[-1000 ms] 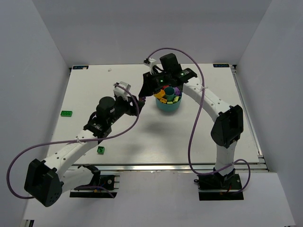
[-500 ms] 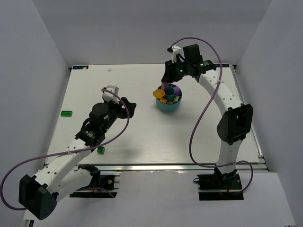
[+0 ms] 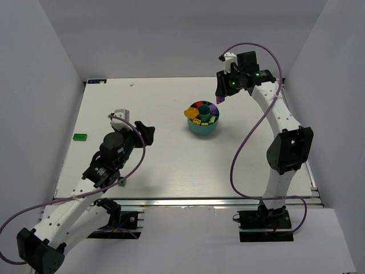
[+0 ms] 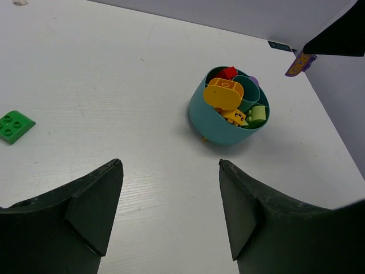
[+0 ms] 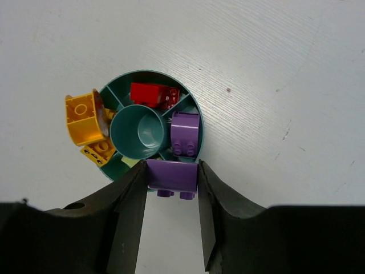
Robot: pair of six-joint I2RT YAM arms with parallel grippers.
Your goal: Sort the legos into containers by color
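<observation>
Two-arm workcell seen from above and from both wrists. The left end effector hangs over the middle-left of the white tabletop with its fingers spread apart and nothing between them. The right end effector is raised at the far right, its fingers clamped on the two sides of a purple brick, studs pointing down. This brick is held in the air just to the far right of the teal dish, which stands right of centre on the tabletop. In the dish's wedge compartments lie a red brick, a second purple brick, a lime green brick and two yellow-orange bricks, the larger of which tilts out over the left rim. Outside the dish, a bright green flat piece lies near the tabletop's left edge, and a dark green brick lies near the front edge, beside the left arm.
</observation>
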